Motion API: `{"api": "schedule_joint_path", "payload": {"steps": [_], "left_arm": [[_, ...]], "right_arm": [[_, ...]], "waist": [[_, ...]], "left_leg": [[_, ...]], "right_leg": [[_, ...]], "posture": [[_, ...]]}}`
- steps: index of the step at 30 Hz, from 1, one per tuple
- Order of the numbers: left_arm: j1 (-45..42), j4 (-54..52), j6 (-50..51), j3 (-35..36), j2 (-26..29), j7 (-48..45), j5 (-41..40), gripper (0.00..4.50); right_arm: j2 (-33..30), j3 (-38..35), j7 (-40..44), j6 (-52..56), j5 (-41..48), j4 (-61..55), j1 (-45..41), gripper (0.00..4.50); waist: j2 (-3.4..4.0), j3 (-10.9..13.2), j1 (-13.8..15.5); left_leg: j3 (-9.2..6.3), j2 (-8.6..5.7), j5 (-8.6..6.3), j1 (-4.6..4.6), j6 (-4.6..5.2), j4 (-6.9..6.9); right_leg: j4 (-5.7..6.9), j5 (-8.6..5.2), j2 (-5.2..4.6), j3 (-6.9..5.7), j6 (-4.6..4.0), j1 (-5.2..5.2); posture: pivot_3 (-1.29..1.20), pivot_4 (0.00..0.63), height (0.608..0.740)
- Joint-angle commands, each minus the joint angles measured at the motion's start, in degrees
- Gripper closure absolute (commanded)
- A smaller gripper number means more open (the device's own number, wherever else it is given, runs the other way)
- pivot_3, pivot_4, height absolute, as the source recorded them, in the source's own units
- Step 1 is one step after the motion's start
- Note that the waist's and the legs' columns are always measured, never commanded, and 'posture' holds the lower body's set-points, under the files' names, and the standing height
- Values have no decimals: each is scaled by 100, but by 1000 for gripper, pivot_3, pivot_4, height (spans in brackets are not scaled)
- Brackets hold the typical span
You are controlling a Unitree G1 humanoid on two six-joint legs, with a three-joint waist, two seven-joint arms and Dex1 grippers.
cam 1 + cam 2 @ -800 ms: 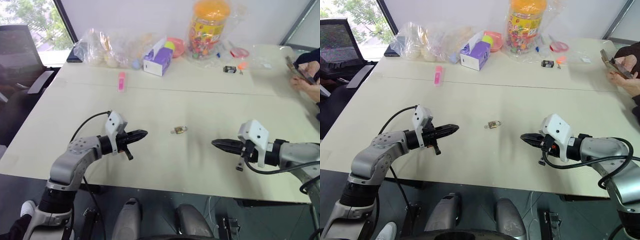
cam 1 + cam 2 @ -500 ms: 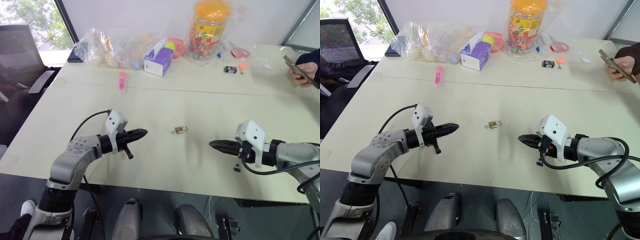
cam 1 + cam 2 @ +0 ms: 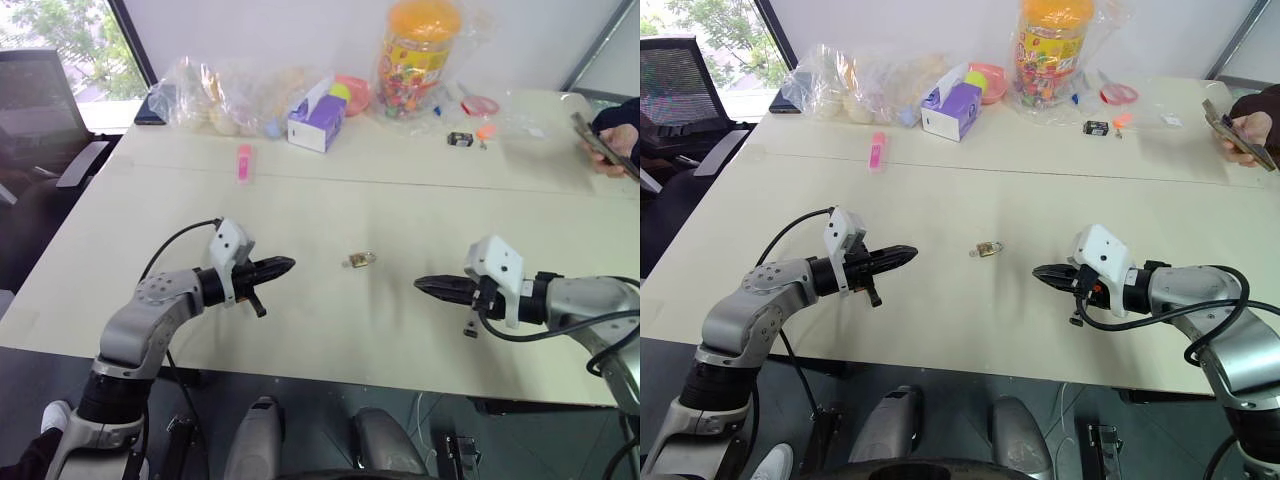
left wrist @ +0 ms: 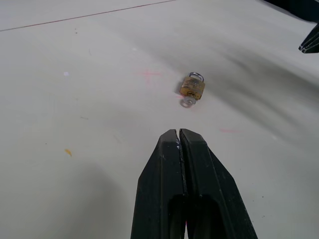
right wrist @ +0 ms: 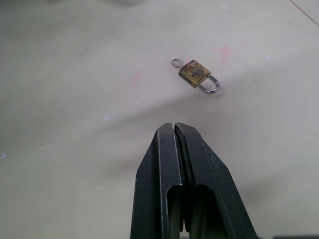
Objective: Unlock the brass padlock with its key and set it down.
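table (image 3: 330,210) bare around brass padlock (image 3: 359,260) | clutter (image 3: 320,105) along far edge

The padlock (image 3: 359,260) lies on the table (image 3: 330,200) between the left end effector (image 3: 285,266) and right end effector (image 3: 420,284), apart from both.

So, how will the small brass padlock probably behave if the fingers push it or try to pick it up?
The brass padlock lies flat on the smooth table, so a push would likely make it slide, not roll. It looks like rigid metal, probably dense for its size. Being smaller than a black fingertip, it may slip out of a pinch; its silvery shackle might offer a hold.
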Motion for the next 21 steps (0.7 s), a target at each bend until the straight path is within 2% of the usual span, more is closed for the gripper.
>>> {"api": "schedule_joint_path", "payload": {"steps": [1, 6, 8, 10, 14, 16, 18, 21], "left_arm": [[56, -203, -35, 130, 99, 22, -63, 4463], [188, -342, -6, 177, 125, 120, -94, 4463], [261, -409, -3, 185, 129, 168, -107, 4500], [271, -433, 0, 168, 125, 202, -110, 4500], [244, -452, -42, 116, 81, 282, -83, 4500], [250, -471, -50, 122, 69, 321, -85, 4500], [288, -503, -58, 133, 57, 365, -83, 4500], [468, -686, -90, 142, 22, 495, -70, 4500]], "right_arm": [[-90, 25, 97, -110, -32, 23, -173, 4500], [-47, 233, 216, -147, -94, 226, -484, 4500], [-19, 517, 361, -250, -213, 435, -843, 3961], [-3, 913, 567, -446, -453, 701, -1275, 3144], [437, 2123, 1150, -1108, -1246, 1735, -2619, 1005], [678, 2478, 1356, -1368, -1508, 2204, -3039, 21], [931, 2699, 1503, -1601, -1691, 2702, -3342, 21], [1608, 3027, 1624, -2087, -2046, 4164, -4061, 21]], "waist": [[0, 0, -1], [0, 0, -11], [2, 1, -21], [4, 2, -22], [10, 6, -56], [10, 7, -53], [10, 7, -17], [12, 10, -38]], "left_leg": [[0, 0, 0, 0, 0, 0], [0, 1, 0, 0, 0, 0], [0, 1, 0, 1, 0, 2], [0, 2, 0, 1, 0, 5], [1, 2, 0, 3, 0, 11], [1, 4, 0, 2, 0, 12], [0, 4, 0, -2, 1, 13], [3, 3, -3, -8, 6, 25]], "right_leg": [[0, 0, 0, 0, 0, 0], [1, 0, 0, 0, 0, -1], [3, 0, 0, 0, 0, -1], [7, 0, 0, 0, 0, -2], [13, 0, 1, 0, 0, -4], [18, 0, 3, 0, 0, -8], [18, 0, 3, 0, 0, -11], [15, 0, -1, 0, 0, -13]], "posture": [[0, 150, 740], [0, 150, 740], [0, 150, 740], [0, 150, 740], [0, 150, 740], [0, 150, 740], [0, 150, 740], [0, 150, 740]]}}
